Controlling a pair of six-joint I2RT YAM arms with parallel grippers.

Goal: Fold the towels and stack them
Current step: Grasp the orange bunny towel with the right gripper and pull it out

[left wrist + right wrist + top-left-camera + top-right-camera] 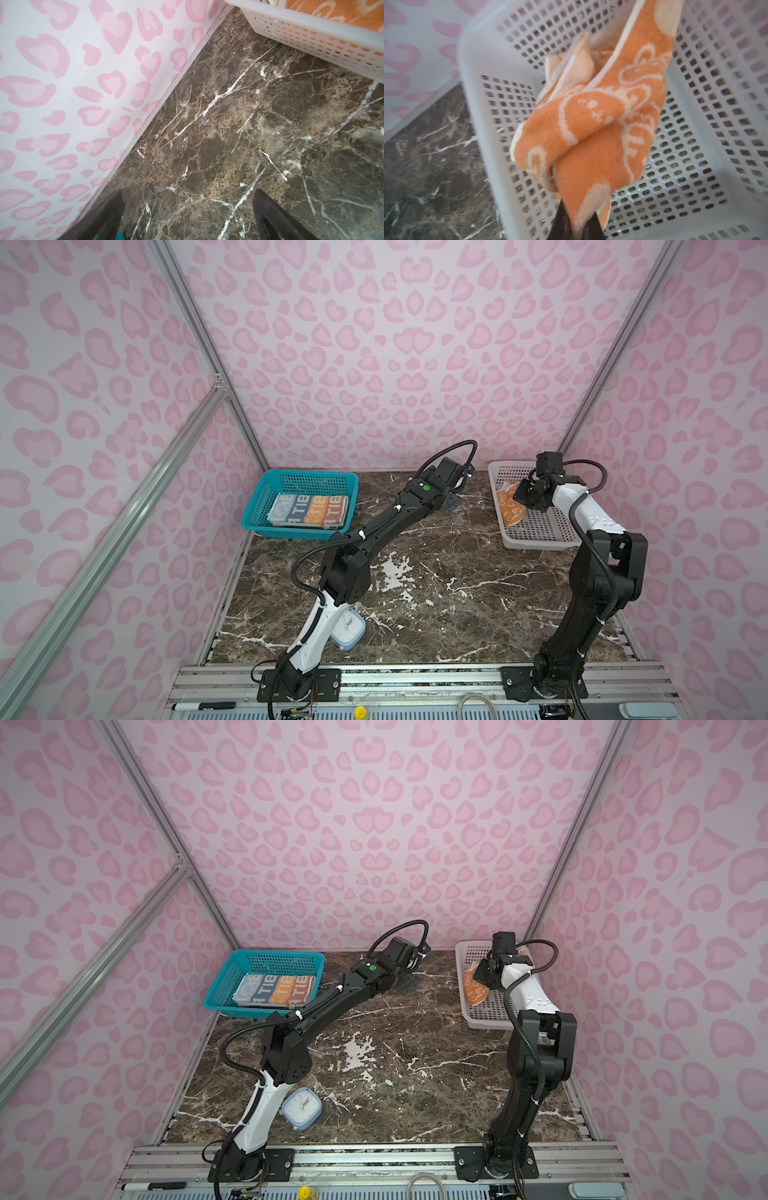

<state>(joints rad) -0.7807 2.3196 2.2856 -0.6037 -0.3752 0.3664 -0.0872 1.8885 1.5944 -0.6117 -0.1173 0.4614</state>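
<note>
Your right gripper (576,226) is pinched tight on a bunched fold of the orange-and-cream towel (591,145). The cloth hangs crumpled from the jaws over the white basket (473,108), which sits at about one o'clock on the table in both top views. You hold a gathered wad, not a clean corner, so on the lift the cloth may slip free or come up twisted and hard to spread flat. Its trailing end could also snag the mesh wall and drag the light basket along. Your left gripper (189,199) is spread wide and empty over the table between the two baskets, nearer the white one, and a careless swing with the towel could meet it. The striped towel (309,512) lies folded in the teal basket (307,476) at eleven o'clock; whether a blue one lies beneath it, I cannot tell. The table (457,593) is dark veined marble, hard and smooth, with a small pale-blue clock (349,628) at seven o'clock beside the left arm. Pink-spotted walls (395,364) close in on three sides.
</note>
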